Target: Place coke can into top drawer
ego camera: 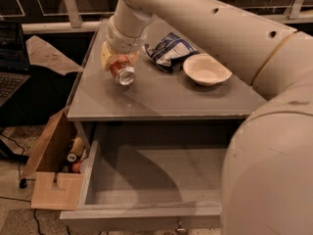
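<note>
**Q:** Where is the gripper, and what is it doing?

**A:** My gripper (119,65) is over the far-left part of the grey table (171,99). It looks clamped on the coke can (125,75), with the yellowish fingers (105,57) on its body. I can't tell if the can is touching the tabletop or just above it.

**Q:** How does the can lie?

**A:** It is tilted, not upright. The long axis runs from my wrist down toward the near side, and the silver end faces near and slightly right.

**Q:** Which way to the target?

**A:** The top drawer (146,210) is pulled open, near and below the table edge. Its floor is bare and lies a little right of the can. My guess is the move goes toward the near side past the table edge, then down.

**Q:** What else is close by?

**A:** A chip bag (168,50) is just right of the gripper and a white bowl (206,68) lies beyond it. Neither is on the path. The cardboard box (49,151) is left of the drawer, so drifting left would be the risk
</note>
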Motion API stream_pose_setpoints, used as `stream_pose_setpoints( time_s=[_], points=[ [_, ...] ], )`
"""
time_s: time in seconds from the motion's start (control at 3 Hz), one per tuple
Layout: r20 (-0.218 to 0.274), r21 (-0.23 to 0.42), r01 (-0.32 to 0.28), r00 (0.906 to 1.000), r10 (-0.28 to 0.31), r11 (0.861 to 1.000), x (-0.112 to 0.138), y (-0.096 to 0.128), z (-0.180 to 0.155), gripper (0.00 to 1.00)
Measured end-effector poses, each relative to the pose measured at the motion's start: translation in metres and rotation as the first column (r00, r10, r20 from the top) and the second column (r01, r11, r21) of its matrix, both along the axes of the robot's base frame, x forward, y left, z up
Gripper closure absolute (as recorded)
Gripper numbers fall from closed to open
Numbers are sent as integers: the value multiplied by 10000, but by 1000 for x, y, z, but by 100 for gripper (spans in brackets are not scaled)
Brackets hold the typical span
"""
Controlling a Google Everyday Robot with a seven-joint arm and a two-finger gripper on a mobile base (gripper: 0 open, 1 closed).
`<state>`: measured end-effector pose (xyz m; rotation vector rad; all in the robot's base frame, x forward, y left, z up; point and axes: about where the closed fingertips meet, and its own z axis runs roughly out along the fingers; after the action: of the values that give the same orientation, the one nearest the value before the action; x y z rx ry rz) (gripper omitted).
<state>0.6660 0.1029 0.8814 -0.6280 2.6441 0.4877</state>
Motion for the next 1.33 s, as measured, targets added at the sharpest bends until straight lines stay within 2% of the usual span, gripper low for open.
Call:
stream_pose_setpoints(
  time_s=[0.33,0.67,1.0,1.33],
  points=[
    [267,444,-1334,9908,1323,9901,-27,-23,12,100],
    [187,973,-2572,9663,2566,9614,-58,-54,10,100],
    [488,1715,-3609,9324,3580,9167,-81,-83,4,100],
    [954,1397,-4271,9038,4172,8933,-83,-85,7,100]
  ],
)
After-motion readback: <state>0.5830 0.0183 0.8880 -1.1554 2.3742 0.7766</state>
